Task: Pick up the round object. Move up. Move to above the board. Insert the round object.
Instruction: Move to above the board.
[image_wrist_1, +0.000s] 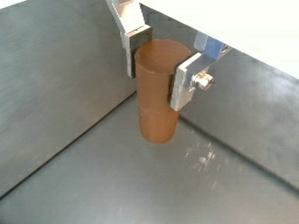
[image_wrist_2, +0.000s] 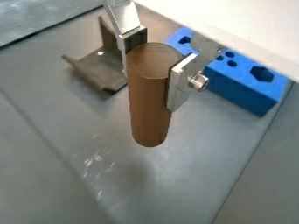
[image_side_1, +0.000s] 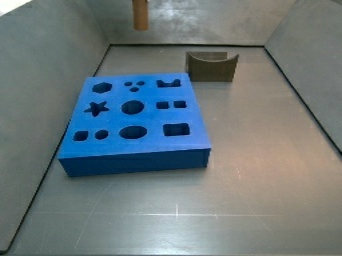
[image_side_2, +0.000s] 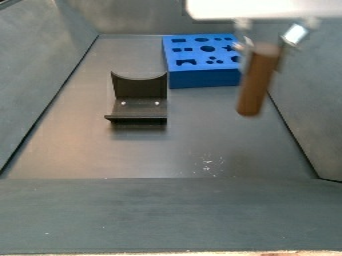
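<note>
The round object is a brown-orange cylinder peg (image_wrist_1: 155, 101), held upright between the silver fingers of my gripper (image_wrist_1: 158, 66). It shows in both wrist views (image_wrist_2: 149, 105). The gripper (image_wrist_2: 156, 66) is shut on the peg's upper end. In a side view the peg (image_side_2: 257, 82) hangs from the gripper (image_side_2: 267, 42), clear of the floor and beside the blue board (image_side_2: 203, 60), not over it. In a side view only the peg's lower end (image_side_1: 138, 12) shows at the top edge, beyond the board (image_side_1: 134, 125). The board's corner also shows in a wrist view (image_wrist_2: 243, 80).
The dark fixture (image_side_2: 136, 97) stands on the grey floor close to the board; it also shows in a side view (image_side_1: 211, 64) and in a wrist view (image_wrist_2: 100, 66). Grey walls (image_wrist_1: 47, 79) enclose the floor on all sides.
</note>
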